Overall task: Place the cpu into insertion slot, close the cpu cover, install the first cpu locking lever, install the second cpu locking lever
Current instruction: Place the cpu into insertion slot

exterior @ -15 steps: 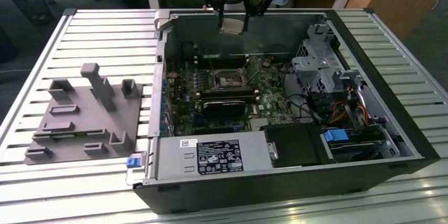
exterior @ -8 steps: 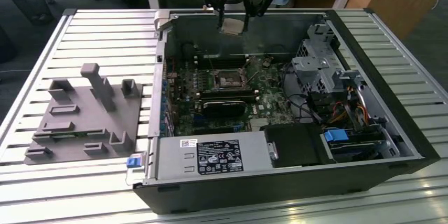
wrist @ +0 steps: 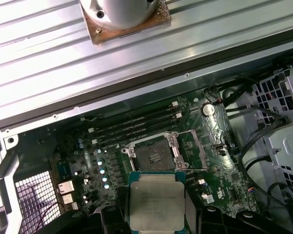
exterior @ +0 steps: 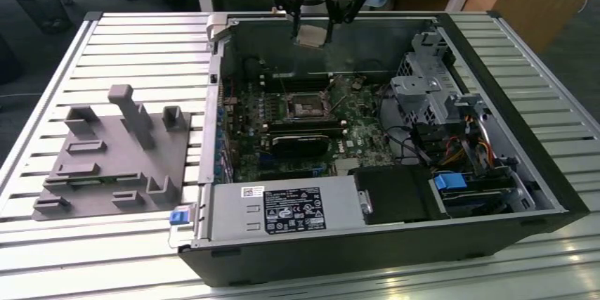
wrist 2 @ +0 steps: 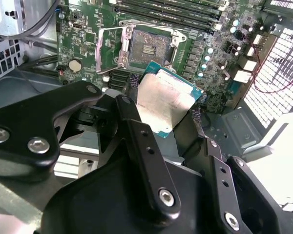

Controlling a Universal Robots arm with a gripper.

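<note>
My gripper (exterior: 313, 27) hangs above the far side of the open computer case (exterior: 487, 26), shut on the cpu (exterior: 310, 35). In both wrist views the cpu (wrist 2: 166, 97) (wrist: 157, 202) shows its silver-grey top with a green edge, pinched by its two sides between the black fingers (wrist 2: 132, 105). It is held in the air, tilted, well clear of the board. The insertion slot (exterior: 308, 109) (wrist 2: 146, 48) (wrist: 154, 156) lies bare on the green motherboard. The cpu cover (wrist 2: 110, 48) (wrist: 193, 148) is swung open to one side of the slot.
Long black memory slots (wrist: 132, 127) run beside the socket. A black heatsink block (exterior: 300, 144), the power supply (exterior: 281, 210) and a drive cage (exterior: 426, 96) with cables crowd the case. A grey fixture block (exterior: 112, 152) sits on the slatted table at the exterior view's left.
</note>
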